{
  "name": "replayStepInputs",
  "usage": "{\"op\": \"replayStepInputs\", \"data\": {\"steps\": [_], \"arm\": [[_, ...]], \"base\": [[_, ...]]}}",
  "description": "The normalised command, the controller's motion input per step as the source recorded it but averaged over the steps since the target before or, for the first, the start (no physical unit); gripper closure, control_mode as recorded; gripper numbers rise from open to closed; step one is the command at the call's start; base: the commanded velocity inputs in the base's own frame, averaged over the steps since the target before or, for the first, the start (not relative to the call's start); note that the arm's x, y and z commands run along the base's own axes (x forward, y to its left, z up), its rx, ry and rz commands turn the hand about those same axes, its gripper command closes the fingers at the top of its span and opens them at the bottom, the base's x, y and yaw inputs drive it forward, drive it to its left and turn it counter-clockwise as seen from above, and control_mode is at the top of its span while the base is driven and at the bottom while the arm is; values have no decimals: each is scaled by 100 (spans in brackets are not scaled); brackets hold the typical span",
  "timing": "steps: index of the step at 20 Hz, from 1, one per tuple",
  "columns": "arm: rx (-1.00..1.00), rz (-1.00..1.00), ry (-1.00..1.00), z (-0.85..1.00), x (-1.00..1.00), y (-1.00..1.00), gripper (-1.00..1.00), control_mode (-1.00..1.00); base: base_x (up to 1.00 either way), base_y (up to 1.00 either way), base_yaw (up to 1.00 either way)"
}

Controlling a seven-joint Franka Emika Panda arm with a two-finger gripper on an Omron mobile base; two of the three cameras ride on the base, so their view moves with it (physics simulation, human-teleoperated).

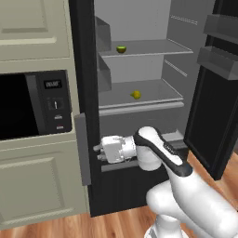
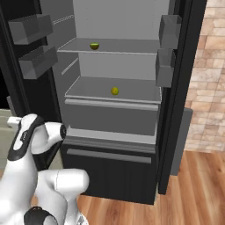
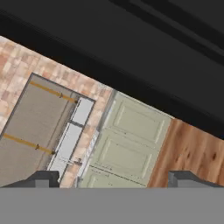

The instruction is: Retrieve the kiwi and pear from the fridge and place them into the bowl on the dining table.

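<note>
You will find almost nothing to read here. Apart from the lettering on the black band of the robot arm, the one place that carries characters is the small display point(image 1: 52, 84) at the top of the control panel point(image 1: 55, 103) of the microwave point(image 1: 35, 105), seen in the left base view: it shows pale marks on a dark field, but they are too small and blurred for you to make out as digits or letters. The dial and the buttons below it on the same panel bear no legible marking. The fridge point(image 2: 118, 88), its shelves and door bins, and the cabinet fronts point(image 3: 131, 144) in the hand view carry no brand, label or number.
</note>
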Motion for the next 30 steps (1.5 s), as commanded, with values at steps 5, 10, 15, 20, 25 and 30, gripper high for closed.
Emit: {"op": "replayStepInputs", "data": {"steps": [5, 10, 15, 20, 25, 30], "arm": [[-2, -10, -9, 86, -32, -98, -100, -100], [-16, -4, 1, 100, -10, -73, -100, -100], [-46, 0, 16, 62, -13, -85, -100, -100], [-55, 0, 8, 9, 0, -90, -100, -100], [-47, 0, -49, -39, -20, -37, -100, -100], [-44, 0, -87, -47, -41, -17, -100, -100]], "base": [[0, 0, 0], [0, 0, 0], [0, 0, 0], [0, 0, 0], [0, 0, 0], [0, 0, 0]]}}
